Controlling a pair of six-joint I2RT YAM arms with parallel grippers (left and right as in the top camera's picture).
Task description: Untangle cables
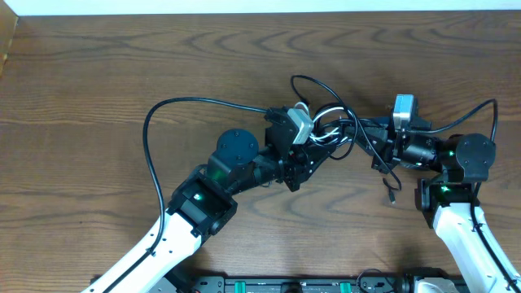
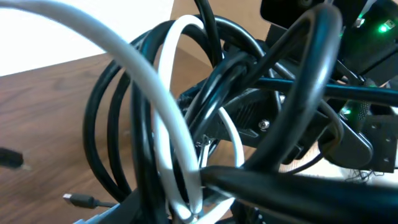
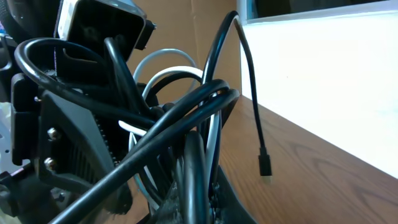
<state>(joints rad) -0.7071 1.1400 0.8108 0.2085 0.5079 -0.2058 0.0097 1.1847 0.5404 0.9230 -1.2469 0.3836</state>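
Observation:
The cables form a knot of black loops with one white cord at mid table, lifted between both arms. My left gripper meets the bundle from the left. In the left wrist view the white cord and black loops crowd its jaws, hiding the fingers. My right gripper comes from the right, shut on a black cable that runs between its fingers. A black plug end hangs free above the wood.
A loose plug hangs near the right gripper, and another small plug hangs over the table. A long black cable arcs left of the left arm. The wooden table stretches to the back and left.

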